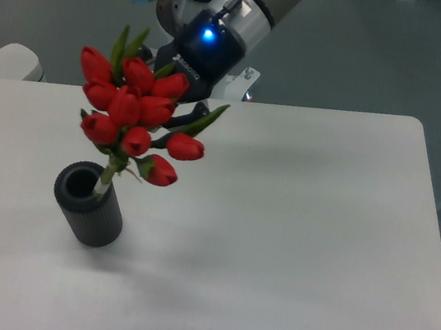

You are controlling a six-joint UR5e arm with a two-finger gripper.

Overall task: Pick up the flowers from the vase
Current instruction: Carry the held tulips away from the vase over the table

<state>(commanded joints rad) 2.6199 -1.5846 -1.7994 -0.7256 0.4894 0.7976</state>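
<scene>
Above the dark grey vase (88,203), the gripper (180,113) clamps the red tulip bunch (132,114), stems seemingly just out, so next comes carrying it clear.

A white table (294,226) with rounded corners carried one thing: the dark grey vase (88,203), standing upright below the gripper (179,117)

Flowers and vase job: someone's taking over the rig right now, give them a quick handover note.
Pincer: behind the bunch, mostly hidden by blooms; open or shut cannot be told.
Flowers: red tulips, stems still in the vase's hole, leaning toward its right rim.
Vase: dark grey cylinder, on the table at front left.
Done: arm is at the bunch.
Left: confirm the grasp and lift the flowers clear.
</scene>
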